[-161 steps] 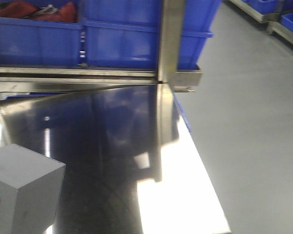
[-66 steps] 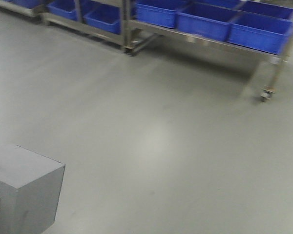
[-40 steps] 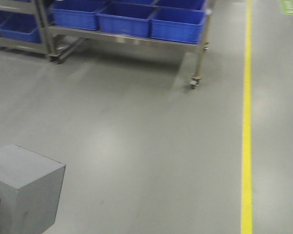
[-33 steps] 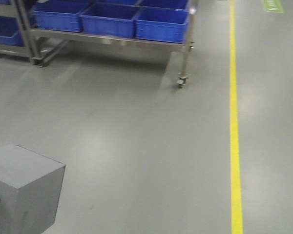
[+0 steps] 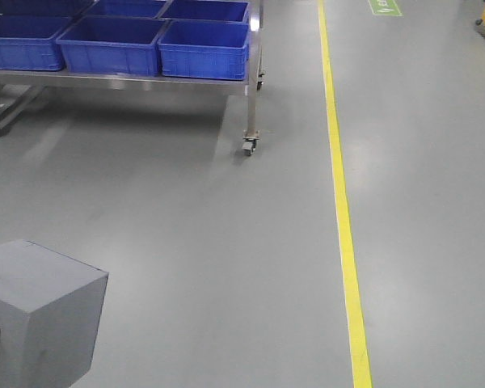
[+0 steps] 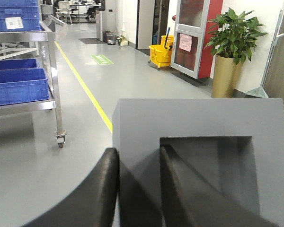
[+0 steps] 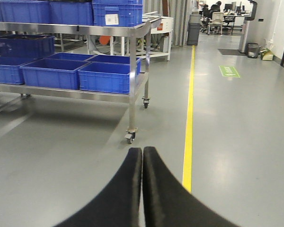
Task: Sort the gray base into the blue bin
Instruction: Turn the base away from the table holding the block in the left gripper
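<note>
The gray base [image 6: 199, 118] fills the lower right of the left wrist view, its square recess facing the camera. My left gripper [image 6: 138, 151] is shut on one wall of it, with one black finger [image 6: 104, 184] outside and the other inside the recess. The same block shows at the lower left of the front view [image 5: 40, 315], held above the floor. My right gripper [image 7: 142, 150] is shut with nothing between its fingers. Several blue bins [image 5: 202, 48] sit on a steel trolley at the upper left, and I cannot tell which one the task means.
The trolley's caster [image 5: 248, 148] stands on the grey floor. A yellow floor line [image 5: 339, 202] runs away from me right of it. A yellow mop bucket [image 6: 162, 52] and a potted plant [image 6: 232, 42] stand by a red door.
The front view has swung from a shiny steel shelf with blue bins close up to open floor, with the trolley and yellow line sliding left. The gray base stays fixed in view.
</note>
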